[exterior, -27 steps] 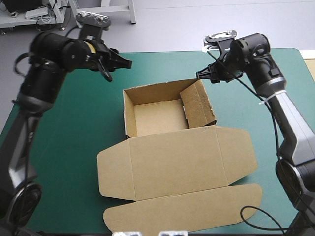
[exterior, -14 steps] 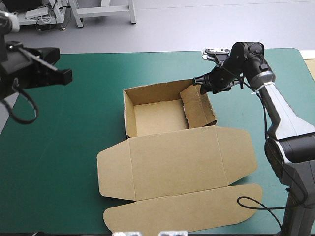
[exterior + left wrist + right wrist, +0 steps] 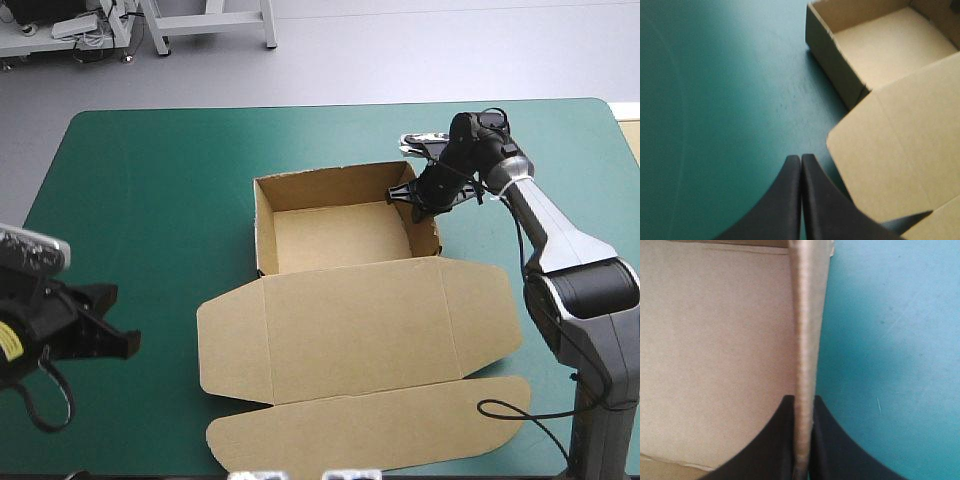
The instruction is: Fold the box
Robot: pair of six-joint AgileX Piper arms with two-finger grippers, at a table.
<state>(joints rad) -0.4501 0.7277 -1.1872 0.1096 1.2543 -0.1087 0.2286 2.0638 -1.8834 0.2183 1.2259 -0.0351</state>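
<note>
At the lower left of the high view the left gripper (image 3: 125, 343) hangs over bare teal-green cover (image 3: 150, 200), its black fingers (image 3: 790, 200) pressed together on nothing. Open cover runs wide from there to the box (image 3: 335, 235), which sits mid-frame as an open tray, all four walls up and only bare brown floor inside. Its lid (image 3: 360, 325) lies flat toward the bottom of the frame, the end flap (image 3: 370, 425) close to the table's near edge. At the right, the right gripper (image 3: 408, 193) pinches the tray's right wall (image 3: 805, 315) about midway along, with a strip of free cover beyond.
</note>
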